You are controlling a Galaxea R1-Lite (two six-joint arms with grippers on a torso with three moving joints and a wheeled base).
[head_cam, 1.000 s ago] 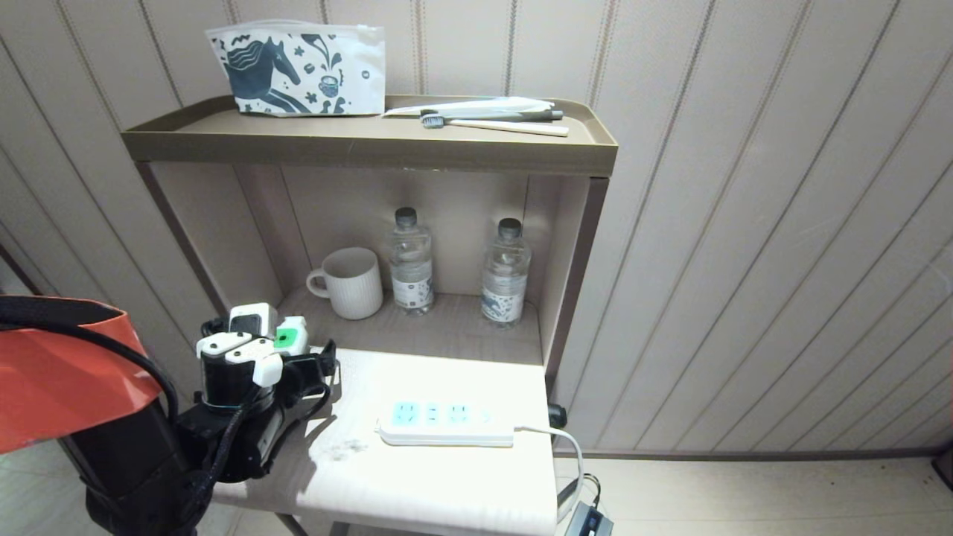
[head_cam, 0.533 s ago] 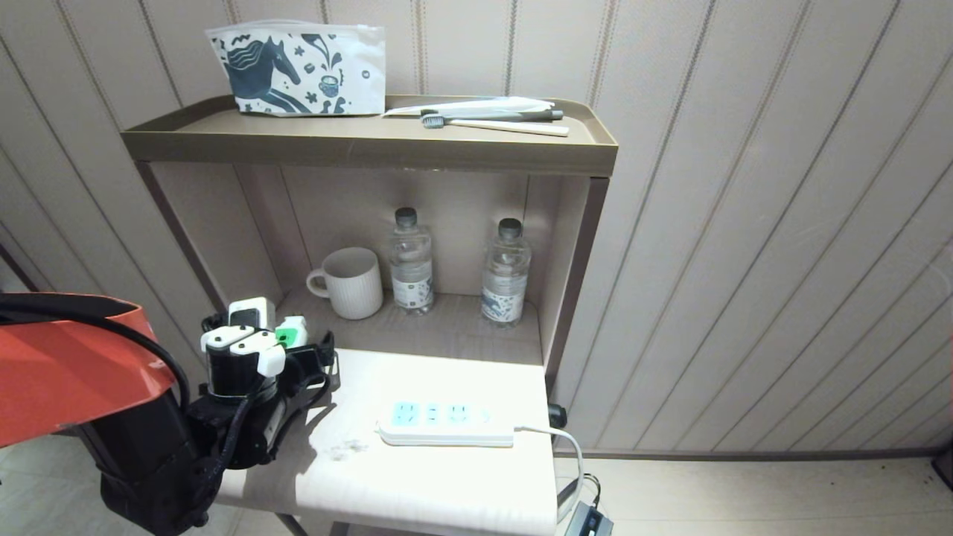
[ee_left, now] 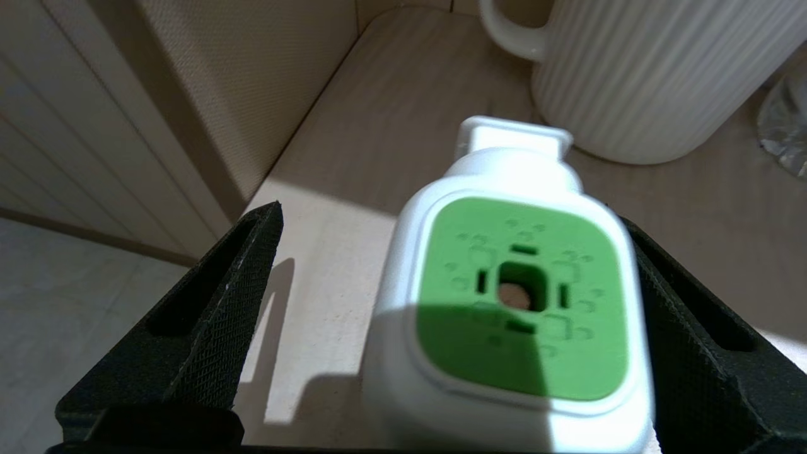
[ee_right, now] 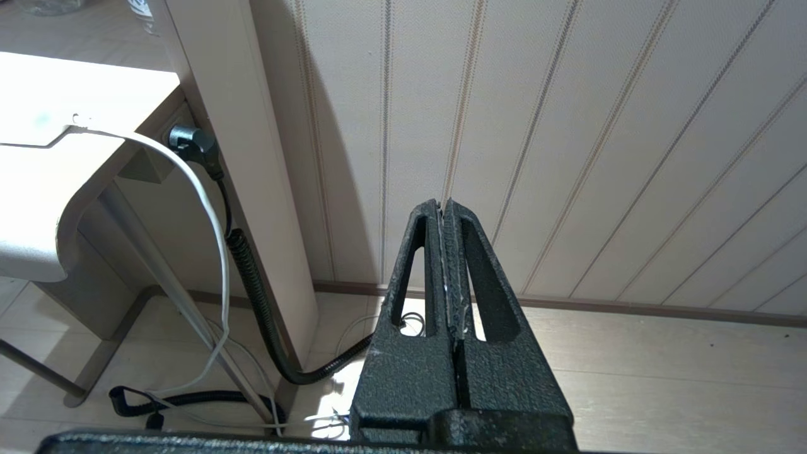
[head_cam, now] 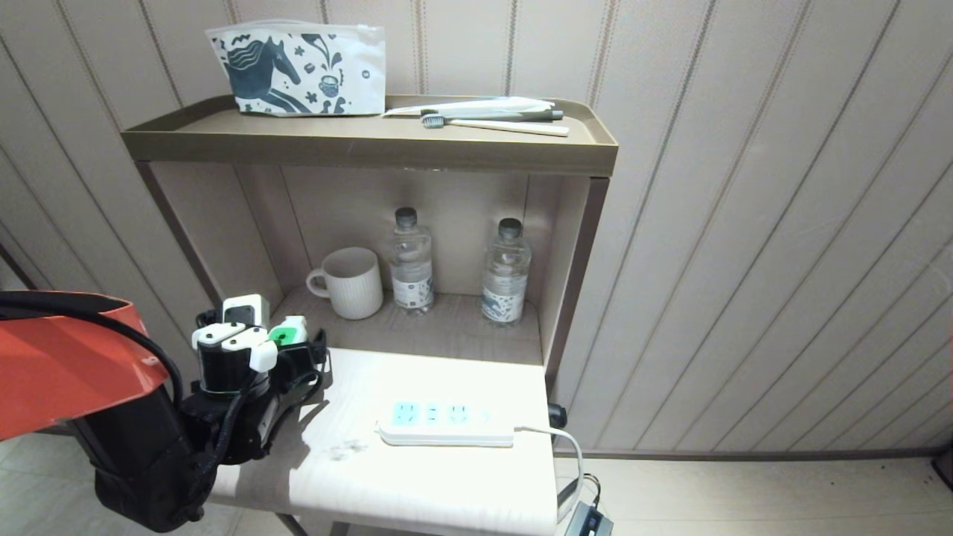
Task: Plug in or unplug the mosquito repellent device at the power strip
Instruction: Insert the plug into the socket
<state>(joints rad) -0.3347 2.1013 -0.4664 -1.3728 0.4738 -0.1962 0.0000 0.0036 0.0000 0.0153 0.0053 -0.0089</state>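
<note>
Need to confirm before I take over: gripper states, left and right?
Left gripper: open, straddling the mosquito repellent device, no firm grip.
Right gripper: closed, empty.

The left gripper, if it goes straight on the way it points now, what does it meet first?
Probably the white-and-green plug-in mosquito repellent device, which stands between the open fingers of the left gripper. The ribbed white mug is behind it; depth is unclear.

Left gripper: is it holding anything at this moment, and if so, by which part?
Nothing is held. The left gripper stands open around the mosquito repellent device: a clear gap on one side of its white-and-green head, the other finger close beside it. Right gripper is shut, empty.
</note>
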